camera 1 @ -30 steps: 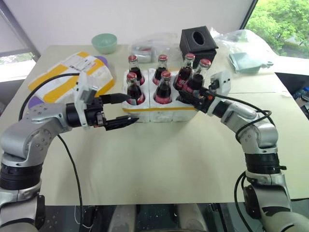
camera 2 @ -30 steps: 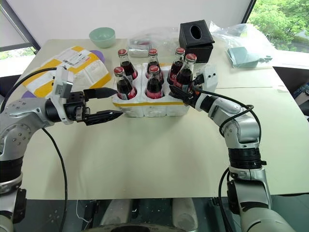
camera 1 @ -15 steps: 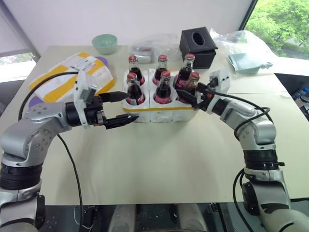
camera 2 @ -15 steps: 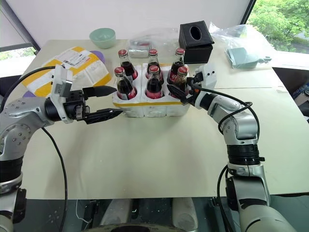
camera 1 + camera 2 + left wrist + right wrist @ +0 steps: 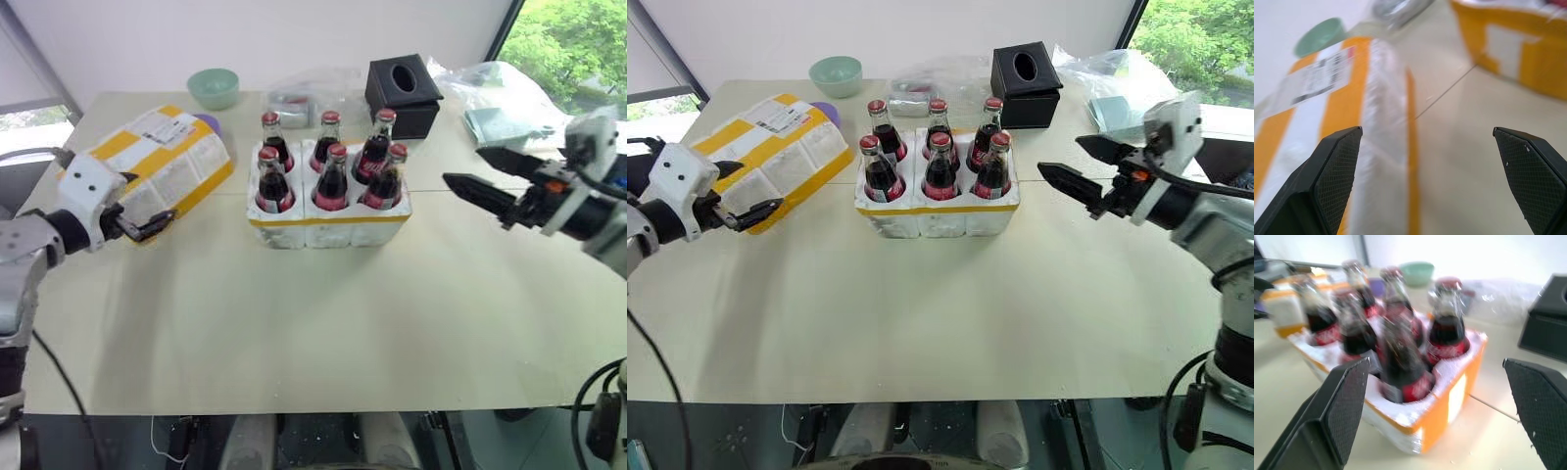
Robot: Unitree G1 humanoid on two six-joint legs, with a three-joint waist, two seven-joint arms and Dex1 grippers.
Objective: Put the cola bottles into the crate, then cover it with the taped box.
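Nearest on the robot's left, the left gripper [image 5: 743, 209] has swung away from the crate's front over to the near edge of the taped box [image 5: 774, 157], its fingers spread wide and holding nothing; the wrist view looks along the box's yellow-banded side, with one finger before it and the other over bare table. On the other side the right gripper [image 5: 1080, 166] has let go of the last bottle and pulled back to the right, well apart from the crate [image 5: 937, 213], fingers apart and empty. A second ago that bottle was tilted in its grip above the near right well; now all six cola bottles [image 5: 940, 166] stand upright in their wells, so the loading looks finished and the covering step is what remains. The left arm's shift toward the box suggests that step is opening. The box lies flat on the table's left side, label up, just beside the crate but not touching it. It will have to be lifted and lowered over the red caps, probably with both grippers since it is broad. Farther back a black tissue box [image 5: 1024, 76] stands behind the crate's right corner, close enough to crowd the lowering; a green bowl [image 5: 835, 74] and crumpled clear plastic [image 5: 921, 80] sit at the far edge, out of the way
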